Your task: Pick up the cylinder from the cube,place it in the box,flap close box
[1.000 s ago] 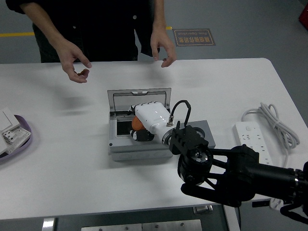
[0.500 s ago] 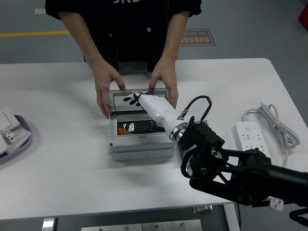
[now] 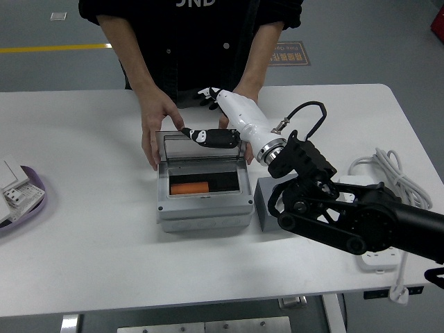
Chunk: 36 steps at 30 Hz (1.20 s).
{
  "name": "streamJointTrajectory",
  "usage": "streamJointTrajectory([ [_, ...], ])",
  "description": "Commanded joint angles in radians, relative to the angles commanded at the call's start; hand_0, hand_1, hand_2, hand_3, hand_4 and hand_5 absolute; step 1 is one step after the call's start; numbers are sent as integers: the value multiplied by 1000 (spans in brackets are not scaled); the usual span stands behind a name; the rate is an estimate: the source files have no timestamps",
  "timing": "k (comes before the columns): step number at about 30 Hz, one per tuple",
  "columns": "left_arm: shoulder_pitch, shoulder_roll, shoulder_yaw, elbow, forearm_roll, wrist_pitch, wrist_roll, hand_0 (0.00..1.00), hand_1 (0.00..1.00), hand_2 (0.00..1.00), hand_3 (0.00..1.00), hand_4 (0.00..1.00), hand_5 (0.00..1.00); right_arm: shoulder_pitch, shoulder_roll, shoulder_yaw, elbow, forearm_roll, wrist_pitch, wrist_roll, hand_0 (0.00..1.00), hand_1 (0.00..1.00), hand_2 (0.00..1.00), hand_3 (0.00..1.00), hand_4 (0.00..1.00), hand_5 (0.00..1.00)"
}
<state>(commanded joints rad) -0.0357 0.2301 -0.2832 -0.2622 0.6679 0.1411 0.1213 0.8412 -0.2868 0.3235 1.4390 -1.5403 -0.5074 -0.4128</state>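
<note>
The grey box (image 3: 202, 211) stands mid-table with its lid (image 3: 201, 146) upright at the back. An orange cylinder (image 3: 189, 188) lies inside on the dark floor. My right hand (image 3: 207, 130), white with black fingers, reaches over the lid's top edge; its fingers (image 3: 208, 137) lie stretched along that edge, open and holding nothing. A grey cube (image 3: 269, 203) sits just right of the box, partly behind my arm. The person at the far side has one hand (image 3: 158, 125) at the lid's left end and the other hand (image 3: 239, 104) behind my wrist.
A white power strip (image 3: 372, 258) and its cable (image 3: 399, 177) lie at the right, partly behind my black forearm. At the left edge a purple tray (image 3: 31, 201) holds white parts.
My right hand came up out of the box and back to the lid's top edge, leaving the orange cylinder inside. The person's hands came down to the box's lid.
</note>
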Motion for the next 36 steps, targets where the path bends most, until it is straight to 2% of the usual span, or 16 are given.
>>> streamJointTrajectory([
  [9,2,0,-2,0,1,1,2,510,549,555,588,714,157,-41,-87,-57,161,18,3,-14,759,650,676,681,811,432],
  [10,2,0,-1,1,1,1,2,510,549,555,587,713,156,-48,-97,-59,183,36,-4,-7,752,645,674,678,780,402],
  [16,3,-1,3,0,-4,2,1,510,549,555,587,712,156,-87,-133,-59,268,149,-58,76,739,644,674,676,761,397],
  [20,4,-3,5,0,-7,3,0,510,549,555,587,712,156,-104,-145,-56,281,241,-56,153,739,644,674,676,761,397],
  [21,5,-4,5,0,-6,3,0,510,549,555,587,712,156,-108,-146,-58,277,269,-45,175,739,644,674,676,761,397],
  [22,5,-4,5,0,-6,2,0,510,549,554,587,711,157,-113,-146,-60,271,301,-30,198,703,639,672,667,717,381],
  [27,4,-4,11,-1,-14,3,-3,510,549,554,587,711,157,-140,-142,-63,231,458,44,294,703,639,672,667,717,381],
  [32,5,-4,17,-1,-22,4,-6,510,549,555,587,712,155,-177,-163,-2,229,582,41,338,706,642,675,670,707,378],
  [36,7,-6,16,-1,-22,4,-6,510,549,555,588,712,155,-215,-200,84,264,560,24,331,713,646,680,679,706,384],
])
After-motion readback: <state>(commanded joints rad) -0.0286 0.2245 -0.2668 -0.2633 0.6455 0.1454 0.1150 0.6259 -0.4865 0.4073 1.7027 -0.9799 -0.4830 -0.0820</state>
